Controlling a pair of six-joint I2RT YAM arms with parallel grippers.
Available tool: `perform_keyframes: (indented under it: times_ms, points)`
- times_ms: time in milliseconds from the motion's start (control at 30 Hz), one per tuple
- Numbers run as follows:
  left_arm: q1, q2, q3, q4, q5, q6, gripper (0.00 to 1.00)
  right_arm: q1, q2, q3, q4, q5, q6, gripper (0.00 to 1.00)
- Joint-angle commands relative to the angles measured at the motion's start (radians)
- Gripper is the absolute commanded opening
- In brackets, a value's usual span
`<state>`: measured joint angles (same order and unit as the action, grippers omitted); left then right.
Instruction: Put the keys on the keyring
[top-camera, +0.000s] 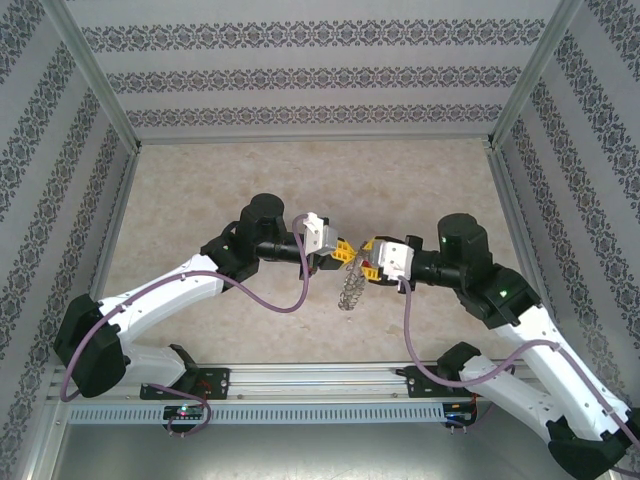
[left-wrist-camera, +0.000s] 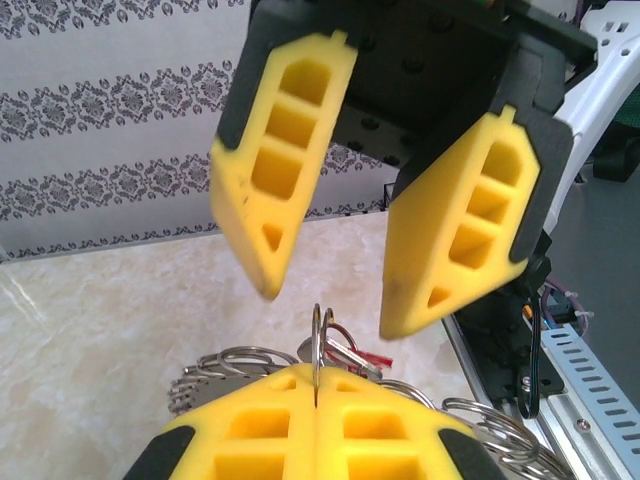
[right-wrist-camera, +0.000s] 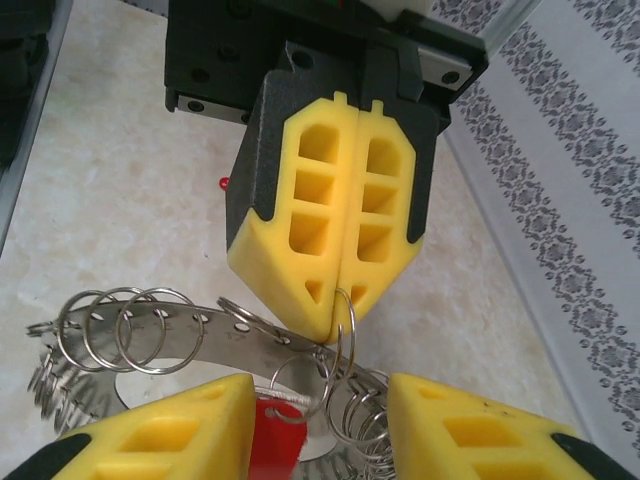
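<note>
The keyring (top-camera: 350, 290), a metal band strung with several small wire loops, hangs between the two grippers above the table. My left gripper (left-wrist-camera: 316, 378) is shut on one thin loop (left-wrist-camera: 319, 335) of the keyring, pinching it edge-on; the right wrist view shows that left gripper (right-wrist-camera: 336, 300) from the front. My right gripper (right-wrist-camera: 320, 400) is open, its fingers on either side of the loops just under that pinch. A red-headed key (right-wrist-camera: 275, 440) hangs in the gap next to its left finger, not squeezed. Its red head (left-wrist-camera: 378, 355) also peeks out behind the pinched loop.
The beige marbled tabletop (top-camera: 250, 180) lies below, with patterned walls (top-camera: 300, 70) on three sides. An aluminium rail (top-camera: 330, 380) with the arm bases runs along the near edge. The two grippers (top-camera: 355, 255) nearly touch at mid-table.
</note>
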<state>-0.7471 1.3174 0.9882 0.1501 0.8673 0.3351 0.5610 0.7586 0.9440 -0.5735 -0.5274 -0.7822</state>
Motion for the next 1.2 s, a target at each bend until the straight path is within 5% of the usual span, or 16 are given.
perform_keyframes:
  times_ms: [0, 700, 1167]
  points:
    - [-0.014, -0.031, -0.003, 0.057, 0.032, 0.004, 0.0, 0.008, -0.011, -0.007, -0.02, 0.003, 0.015, 0.39]
    - [-0.015, -0.008, 0.02, -0.08, 0.065, 0.094, 0.0, -0.009, 0.128, 0.102, -0.097, -0.107, 0.021, 0.31]
    - [-0.014, 0.011, 0.034, -0.102, 0.062, 0.09, 0.0, -0.009, 0.164, 0.119, -0.125, -0.124, 0.025, 0.03]
